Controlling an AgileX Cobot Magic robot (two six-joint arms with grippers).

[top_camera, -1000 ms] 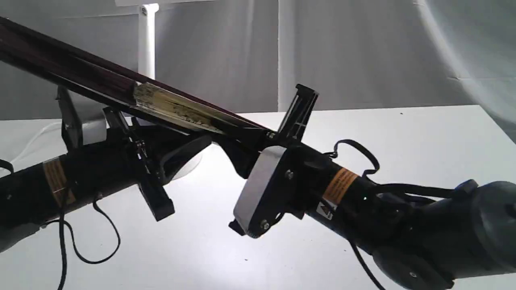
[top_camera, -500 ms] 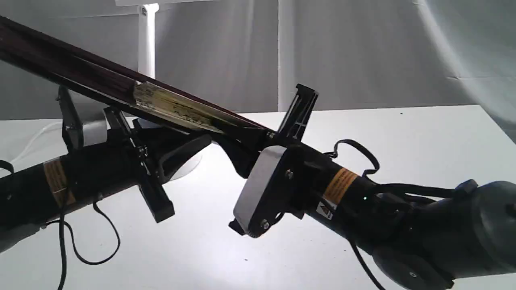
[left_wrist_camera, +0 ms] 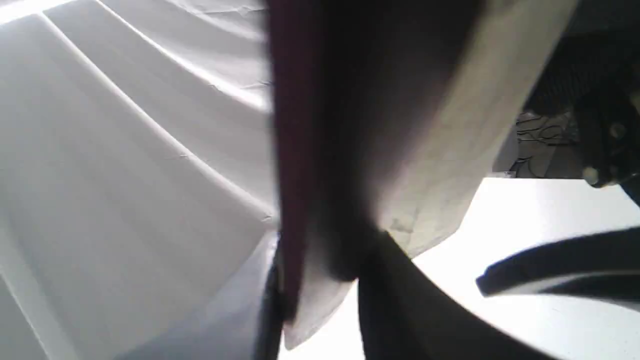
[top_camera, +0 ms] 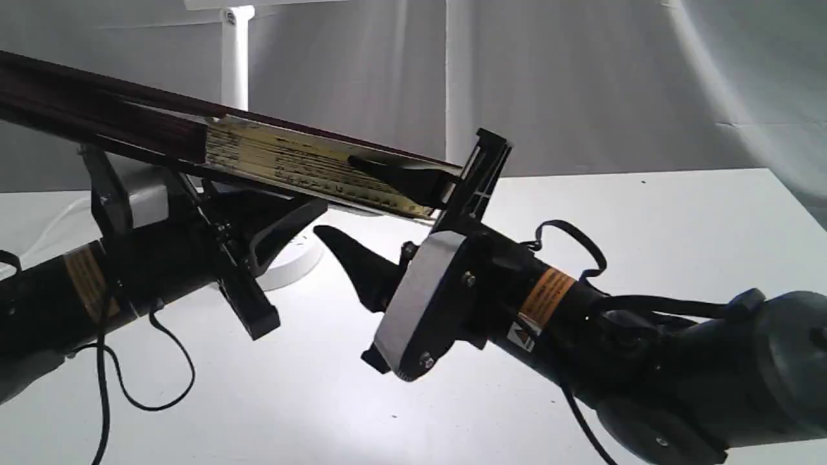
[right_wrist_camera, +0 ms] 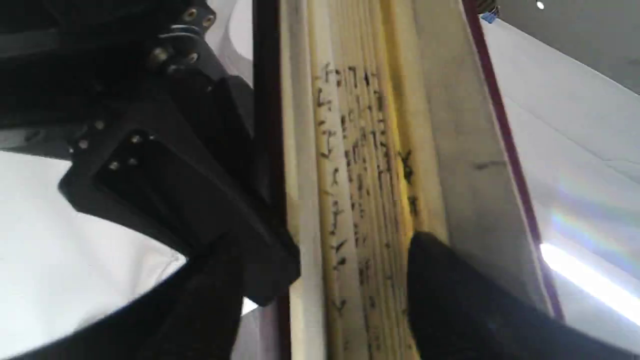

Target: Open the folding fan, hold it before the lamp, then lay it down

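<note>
The folding fan (top_camera: 291, 165) hangs in the air, slanting from the upper left toward the middle. Its cream pleats are partly spread between dark maroon guards. My left gripper (top_camera: 291, 216) is shut on the fan from below, and the left wrist view shows the maroon guard (left_wrist_camera: 300, 150) running between its fingers. My right gripper (top_camera: 334, 194) is open. Its upper finger (top_camera: 400, 177) lies against the pleats (right_wrist_camera: 360, 175) and its lower finger (top_camera: 352, 258) hangs free under the fan. The white lamp stands behind, with its post (top_camera: 236, 58) and round base (top_camera: 294, 265) showing.
The white table (top_camera: 646, 226) runs to a grey draped backdrop. A white vertical strip (top_camera: 457, 84) stands behind the fan. Black cables (top_camera: 129, 387) dangle from my left arm, and my right arm (top_camera: 646, 361) fills the lower right.
My right gripper has opened, its lower finger dropping away from the fan. The pleats have spread wider and the fan now lies flatter. My left arm has shifted slightly.
</note>
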